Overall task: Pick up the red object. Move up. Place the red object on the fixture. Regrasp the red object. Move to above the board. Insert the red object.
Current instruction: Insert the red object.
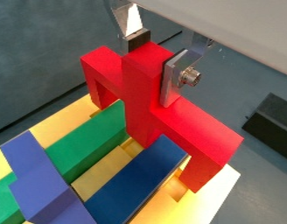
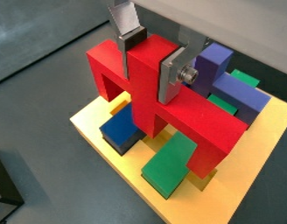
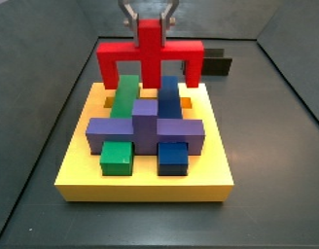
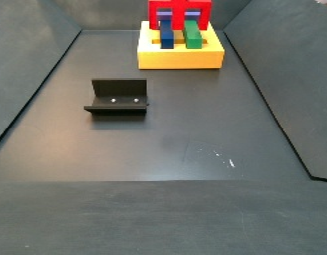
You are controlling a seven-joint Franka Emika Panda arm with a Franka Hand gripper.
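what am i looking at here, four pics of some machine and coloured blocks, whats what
It is one robot arm with a two-finger gripper. Two pictures come from cameras on its wrist, looking down past the silver fingers. Two come from cameras fixed beside the table.

The gripper is shut on the red object, an E-shaped block with its prongs pointing down, at the far end of the board, a thick yellow slab. The board carries a green bar, a blue bar and a purple block. Whether the prongs are already seated, I cannot tell.

The black bracket alone on the floor is the fixture, a holder, with nothing on it.
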